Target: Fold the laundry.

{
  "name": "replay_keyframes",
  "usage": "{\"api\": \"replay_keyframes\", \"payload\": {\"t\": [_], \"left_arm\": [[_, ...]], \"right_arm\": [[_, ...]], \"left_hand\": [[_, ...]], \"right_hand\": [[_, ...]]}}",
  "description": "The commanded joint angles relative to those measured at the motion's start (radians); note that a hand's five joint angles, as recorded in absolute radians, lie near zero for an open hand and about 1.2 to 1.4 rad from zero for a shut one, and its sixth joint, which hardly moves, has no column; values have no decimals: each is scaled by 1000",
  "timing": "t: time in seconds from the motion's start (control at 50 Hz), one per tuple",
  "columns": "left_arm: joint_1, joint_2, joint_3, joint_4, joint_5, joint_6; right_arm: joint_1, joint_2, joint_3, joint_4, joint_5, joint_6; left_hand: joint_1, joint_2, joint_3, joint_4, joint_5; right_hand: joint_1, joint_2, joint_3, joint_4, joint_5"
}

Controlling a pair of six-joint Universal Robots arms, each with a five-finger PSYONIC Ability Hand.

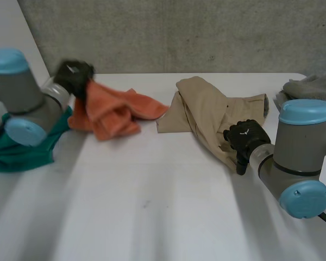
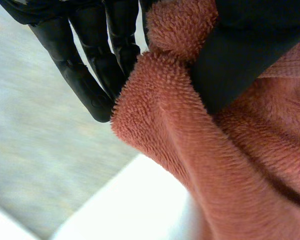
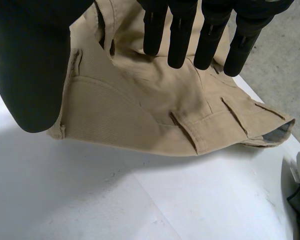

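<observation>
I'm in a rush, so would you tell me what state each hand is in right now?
Left hand: shut on the orange towel, pinching a fold.
Right hand: open, fingers straight over the beige trousers.

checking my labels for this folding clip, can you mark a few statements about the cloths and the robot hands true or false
1. The left robot hand pinches the orange towel. True.
2. The orange towel lies on top of the khaki trousers. False: it lies beside them on the table, not on them.
3. The right robot hand is curled into a fist. False: its fingers are straight, over the trousers' waistband.
4. A green cloth lies by the left arm. True.
</observation>
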Motion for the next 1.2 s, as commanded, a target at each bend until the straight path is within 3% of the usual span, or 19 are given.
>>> {"api": "replay_keyframes", "payload": {"t": [0.02,0.2,0.36,0.42,0.44,0.48,0.5,0.64,0.74,0.88,0.96,0.98,1.0,1.08,1.2], "left_arm": [[134,163,10,133,-59,-108],[280,194,-2,121,-99,-108],[299,126,-174,117,-91,-20],[299,123,-223,137,-104,-12],[296,135,-252,156,-114,-19],[289,157,-280,173,-118,-28],[285,172,-292,183,-119,-34],[222,331,-433,216,-90,-124],[149,419,-561,212,0,-193],[56,460,-676,219,62,-217],[1,459,-704,245,76,-213],[-19,453,-705,261,76,-212],[-26,448,-704,268,77,-212],[-71,413,-675,318,94,-209],[-146,292,-526,359,125,-192]], "right_arm": [[9,0,-4,0,0,-4],[12,-12,-12,6,1,-4],[13,-15,-24,15,6,2],[10,-24,-29,26,17,9],[9,-32,-33,34,29,20],[7,-41,-39,46,44,38],[7,-46,-43,54,52,51],[27,-52,-81,162,118,270],[68,21,-148,184,141,443],[105,161,-279,179,205,470],[110,198,-325,204,253,459],[110,190,-319,209,265,457],[111,184,-313,206,265,456],[108,103,-242,154,227,439],[105,-139,-72,75,22,286]], "left_hand": [[323,205,216,203,245],[323,205,216,203,245],[321,203,213,201,243],[-200,-318,-307,-320,-278],[-533,-651,-641,-653,-611],[-861,-979,-968,-981,-939],[-898,-1016,-1006,-1018,-976],[-898,-1016,-1006,-1018,-976],[-898,-1016,-1006,-1018,-976],[-898,-1016,-1006,-1018,-976],[-898,-1016,-1006,-1018,-976],[-898,-1016,-1006,-1018,-976],[-898,-1016,-1006,-1018,-976],[-898,-1016,-1006,-1018,-976],[-898,-1016,-1006,-1018,-976]], "right_hand": [[-23,-37,-15,-2,25],[-37,-51,-29,-16,10],[-166,-180,-158,-145,-119],[-211,-225,-203,-190,-163],[-211,-225,-203,-190,-163],[-211,-225,-203,-190,-163],[-211,-225,-203,-190,-163],[-211,-225,-203,-190,-163],[-211,-225,-203,-190,-163],[-211,-225,-203,-190,-163],[486,472,494,507,533],[924,910,932,945,971],[1010,996,1018,1031,1057],[1011,997,1019,1032,1058],[1011,997,1019,1032,1058]]}}
